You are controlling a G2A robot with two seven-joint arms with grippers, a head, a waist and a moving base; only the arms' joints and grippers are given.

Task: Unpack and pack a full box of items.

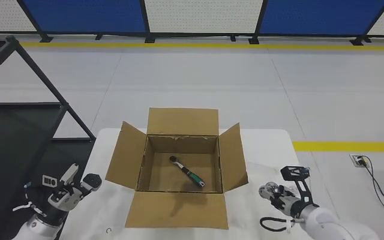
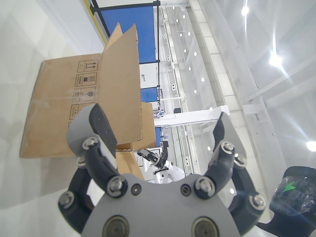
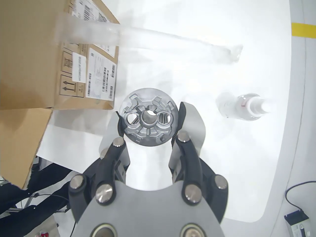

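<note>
Within the right gripper, clamped narrowly across the rim, sits a toothed metal disc, likely heavy, rigid and slick, best held by that rim, just beside the open box on the table.

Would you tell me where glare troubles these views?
Left wrist view: ceiling lamps flare into streaks. Right wrist view: the table glares white; the bottle nearly fades into it, while the right gripper's disc shows distinct. Top view: even light; the wrench in the box reads plainly.
</note>
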